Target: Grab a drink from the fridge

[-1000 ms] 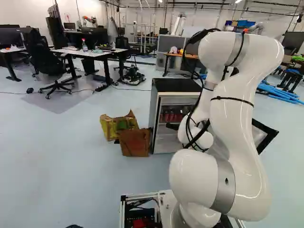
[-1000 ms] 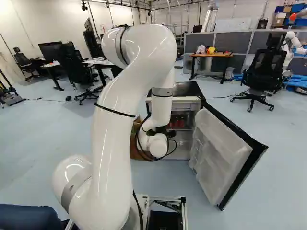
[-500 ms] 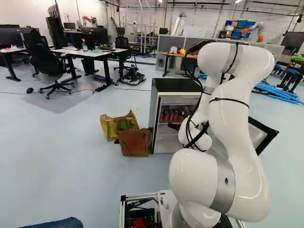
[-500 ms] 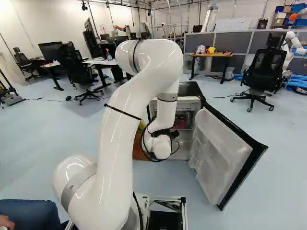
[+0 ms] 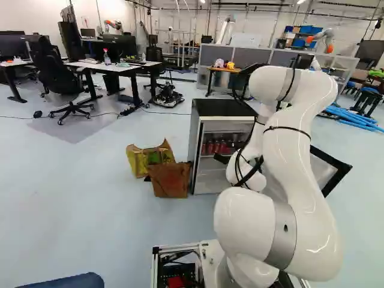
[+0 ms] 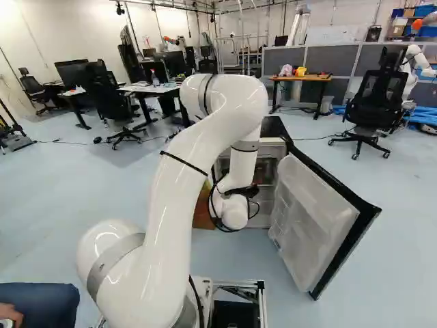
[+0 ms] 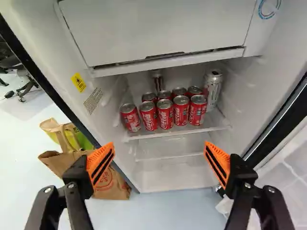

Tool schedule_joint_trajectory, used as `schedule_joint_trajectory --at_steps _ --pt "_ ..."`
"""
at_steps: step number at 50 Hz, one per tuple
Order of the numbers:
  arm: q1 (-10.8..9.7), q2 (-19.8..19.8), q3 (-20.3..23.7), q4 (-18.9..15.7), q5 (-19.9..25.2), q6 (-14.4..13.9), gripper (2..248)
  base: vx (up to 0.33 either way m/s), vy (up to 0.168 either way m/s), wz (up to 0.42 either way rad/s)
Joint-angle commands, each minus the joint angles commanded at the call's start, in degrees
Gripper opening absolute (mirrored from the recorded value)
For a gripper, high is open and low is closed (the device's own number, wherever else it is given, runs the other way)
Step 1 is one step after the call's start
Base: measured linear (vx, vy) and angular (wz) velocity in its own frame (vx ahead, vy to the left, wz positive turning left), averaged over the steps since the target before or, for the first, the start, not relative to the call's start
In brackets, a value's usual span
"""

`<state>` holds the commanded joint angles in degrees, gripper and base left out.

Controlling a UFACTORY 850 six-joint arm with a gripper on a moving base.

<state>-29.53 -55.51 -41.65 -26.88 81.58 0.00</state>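
Several red cans [image 7: 164, 114] stand on a shelf [image 7: 177, 132] inside the fridge [image 5: 222, 108]; your pincer [image 7: 159, 145] is spread, apart from them. Expect slippery, thin-walled, fairly heavy items: grip a near can [image 7: 197, 111] at mid-height

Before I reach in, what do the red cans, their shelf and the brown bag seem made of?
Red cans: glossy painted metal, likely aluminium, with bare silvery lids. Shelf: smooth and pale; plastic or glass, I can't tell which. Brown bag: matt and creased, probably kraft paper.
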Motion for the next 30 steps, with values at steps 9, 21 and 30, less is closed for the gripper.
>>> schedule_joint_trajectory --at_steps 9,21,30 --pt "-0.42 -2.50 -2.53 0.00 1.29 0.00 247 0.000 0.000 0.000" --pt "-0.95 -5.72 -5.90 0.00 1.29 0.00 247 0.000 0.000 0.000" --pt "-1.35 -8.24 -8.62 0.00 1.29 0.00 247 0.000 0.000 0.000"
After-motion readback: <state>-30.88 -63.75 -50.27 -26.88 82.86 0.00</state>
